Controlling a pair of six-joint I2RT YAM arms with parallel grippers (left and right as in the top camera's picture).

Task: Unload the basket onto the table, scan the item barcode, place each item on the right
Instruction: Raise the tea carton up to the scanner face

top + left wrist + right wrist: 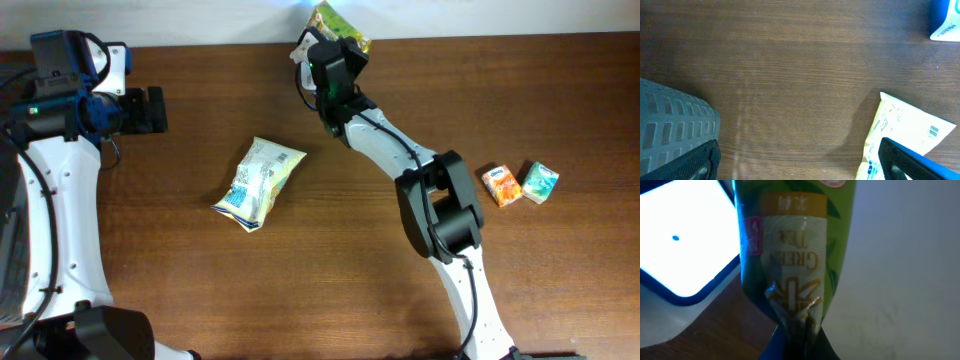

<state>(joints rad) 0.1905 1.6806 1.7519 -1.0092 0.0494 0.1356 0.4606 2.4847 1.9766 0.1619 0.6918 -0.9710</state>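
Green tea packet (790, 255) hangs at the far edge of the desk (330, 270), pinched by its crimped seam in the right hand (796, 339); looks light, crinkly, floppy, so seams suit gripping.

Dark brown wood-grain bench (790, 70): fills most of the view.
Pale yellow crinkled plastic snack pouch (905, 125): lying flat on the bench at lower right, with a small black barcode (933, 131) facing up near its right edge.
Blue and white object (946, 20): top right corner, cut off by the frame; kind not clear.
Left gripper (799, 162): fingers (677, 132) wide apart at the bottom corners, both black, the right one overlapping the pouch's lower edge.
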